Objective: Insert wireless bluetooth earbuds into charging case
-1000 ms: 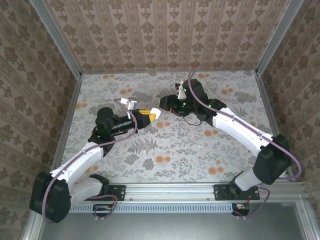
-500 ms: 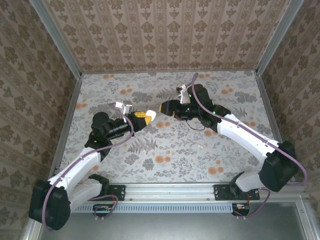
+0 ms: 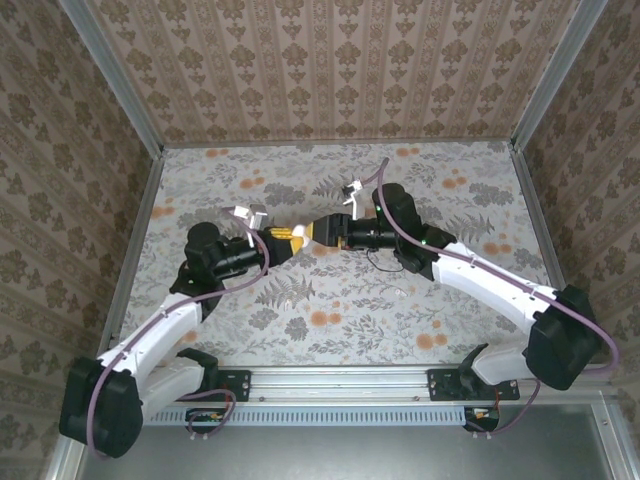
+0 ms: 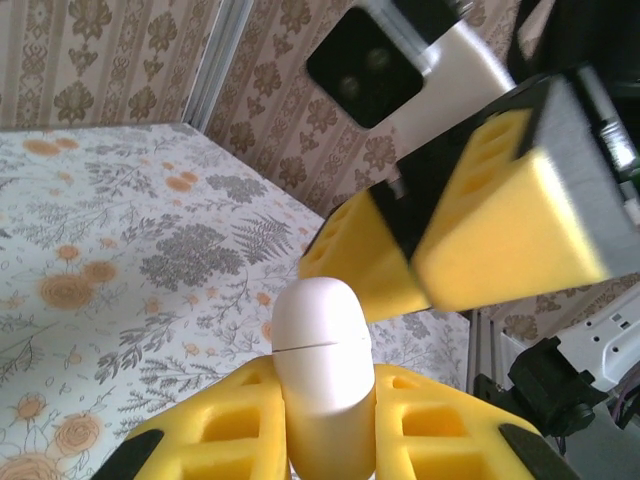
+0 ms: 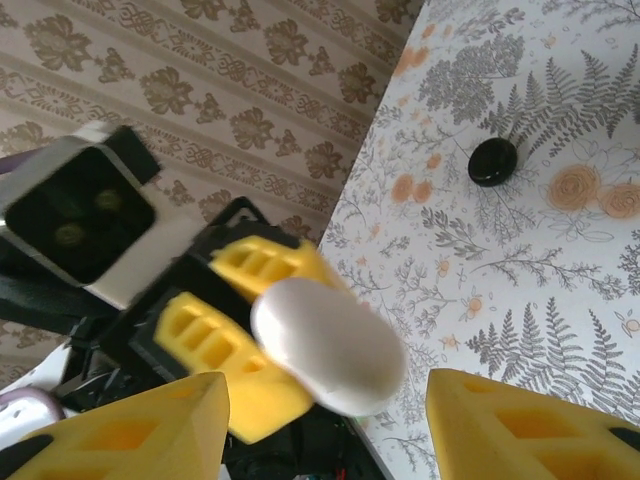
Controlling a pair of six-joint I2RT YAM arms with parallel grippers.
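My left gripper is shut on the lower half of the white charging case, which points up and away with its lid seam closed. In the top view the case hangs above the table's middle between the left gripper and the right gripper, which meet nose to nose. The right gripper is open, with the free end of the case between its yellow fingers and untouched by them. One round black earbud lies on the floral table beyond.
The floral table is boxed in by patterned walls with metal posts. A thin black cable trails under the right arm. A tiny pale speck lies on the table in front of it.
The right gripper has swung left and levelled out until its open fingers flank the case's free end. The left gripper has shifted slightly and still holds the case.
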